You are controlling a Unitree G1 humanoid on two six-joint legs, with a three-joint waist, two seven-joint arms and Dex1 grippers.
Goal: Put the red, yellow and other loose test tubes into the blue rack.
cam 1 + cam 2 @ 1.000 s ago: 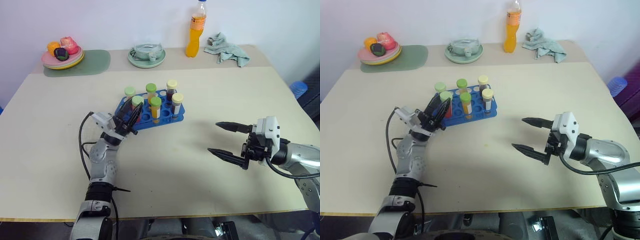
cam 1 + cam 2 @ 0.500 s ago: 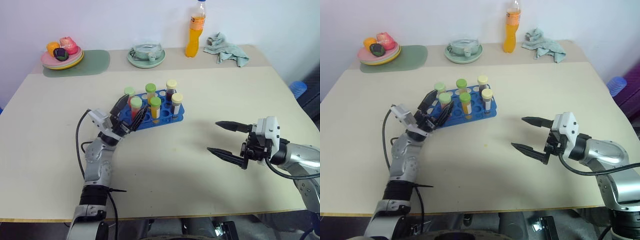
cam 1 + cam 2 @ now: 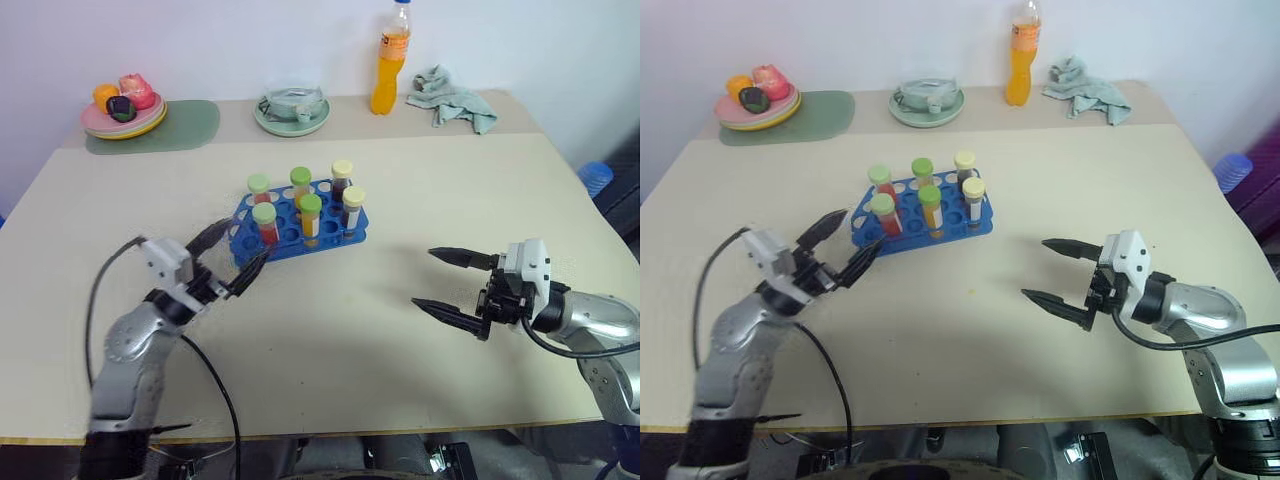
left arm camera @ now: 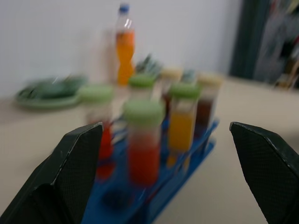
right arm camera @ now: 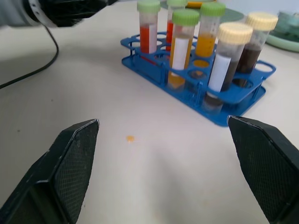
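The blue rack (image 3: 300, 225) sits near the middle of the table (image 3: 420, 200), and six test tubes (image 3: 311, 216) stand upright in its holes: two red and two yellow-orange with green caps, two dark with cream caps; my left gripper (image 3: 238, 258) hangs just beside the rack's near left corner, fingers spread wide and holding nothing; my right gripper (image 3: 440, 281) hovers well apart on the right, also wide and empty; an orange bottle (image 3: 392, 58) and plates (image 3: 292, 110) line the far edge.

Along counter's (image 3: 400, 330) far edge: fruit plates (image 3: 124, 115) at left corner, green dish (image 3: 293, 110) mid, orange bottle (image 3: 393, 60) & crumpled cloth (image 3: 455, 97) toward right.
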